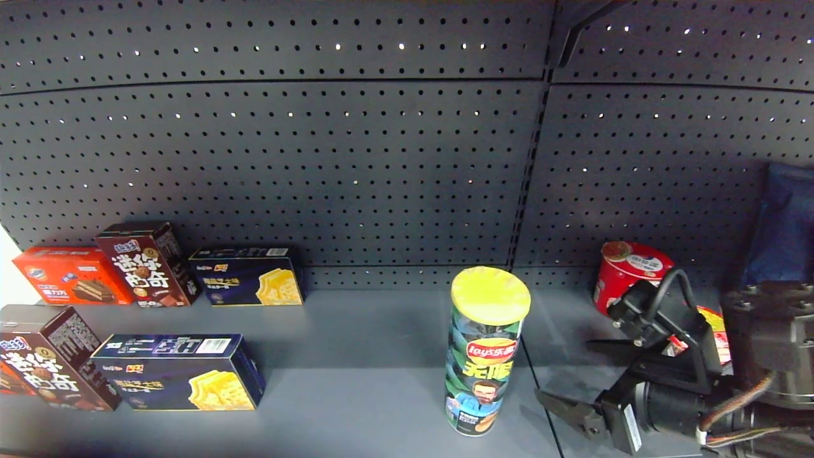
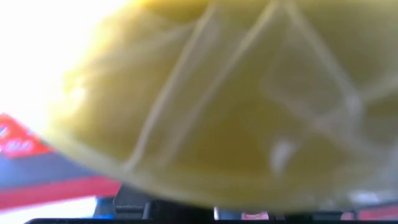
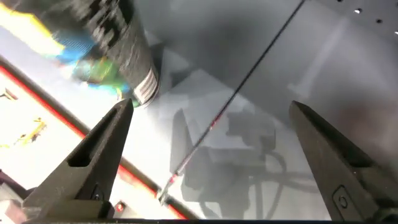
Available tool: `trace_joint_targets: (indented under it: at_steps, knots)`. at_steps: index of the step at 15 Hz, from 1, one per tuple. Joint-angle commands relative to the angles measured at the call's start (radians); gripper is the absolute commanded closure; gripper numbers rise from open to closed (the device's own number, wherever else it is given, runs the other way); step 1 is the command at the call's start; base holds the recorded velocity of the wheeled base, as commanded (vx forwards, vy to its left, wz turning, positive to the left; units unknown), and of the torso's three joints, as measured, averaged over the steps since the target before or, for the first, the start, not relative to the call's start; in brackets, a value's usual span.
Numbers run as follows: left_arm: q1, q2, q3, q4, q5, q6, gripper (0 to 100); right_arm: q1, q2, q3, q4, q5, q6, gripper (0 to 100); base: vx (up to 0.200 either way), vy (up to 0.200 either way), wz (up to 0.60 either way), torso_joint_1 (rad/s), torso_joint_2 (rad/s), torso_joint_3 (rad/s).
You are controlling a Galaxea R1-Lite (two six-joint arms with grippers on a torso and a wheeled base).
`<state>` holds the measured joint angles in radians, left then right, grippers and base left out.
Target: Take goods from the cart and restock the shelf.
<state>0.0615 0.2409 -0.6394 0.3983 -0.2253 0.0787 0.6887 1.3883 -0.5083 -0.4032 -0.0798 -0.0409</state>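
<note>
**Item 1 – chip canister** (image 1: 489,351): yellow lid, upright on the grey shelf (image 1: 356,343), close to the seam between two shelf panels. In the head view you see it whole. In the right wrist view (image 3: 118,56) you get only its lower body, blurred, off to the side of one finger and outside the gap.

**Item 2 – right gripper** (image 1: 575,376): low over the shelf, just to the canister's right and not touching it. The right wrist view (image 3: 217,165) shows you the jaws spread wide, with bare shelf and the panel seam between them.

**Item 3 – left gripper:** the left wrist view gives you a yellowish translucent mass (image 2: 230,99) pressed close to the lens, with a red and dark blue shape behind it. The tool is partly shut.

**Item 4 – surrounding stock, head view:**
- A red cup (image 1: 629,270) stands behind the right arm, partly hidden by it.
- A blue bag (image 1: 785,222) sits at the far right.
- At the back left are an orange box (image 1: 67,277), a brown box (image 1: 146,264) and a navy box (image 1: 248,277).
- In front of them are a second navy box (image 1: 181,372) and a second brown box (image 1: 48,362).
- The boxes are all well apart from the canister.
</note>
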Motion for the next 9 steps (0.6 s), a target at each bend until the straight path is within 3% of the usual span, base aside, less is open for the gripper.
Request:
trace_joint_targets:
  at_steps: [1,6,7,9]
  knots:
    - [-0.055,0.15,-0.04,-0.056,-0.068,0.0,100,0.006,-0.08,0.014,-0.002,0.002,0.001,0,0.0,0.0,0.0,0.0,0.0,0.0]
    - [-0.078,0.411,-0.125,-0.131,-0.207,-0.008,100,0.029,-0.12,-0.018,-0.002,-0.003,0.018,0,0.0,0.0,0.0,0.0,0.0,0.0]
    - [-0.111,0.488,-0.146,-0.176,-0.252,-0.008,100,0.029,-0.118,-0.024,-0.002,-0.003,0.019,0,0.0,0.0,0.0,0.0,0.0,0.0]
    - [-0.167,0.581,-0.177,-0.18,-0.262,-0.01,100,0.028,-0.112,-0.033,-0.002,-0.002,0.019,0,0.0,0.0,0.0,0.0,0.0,0.0]
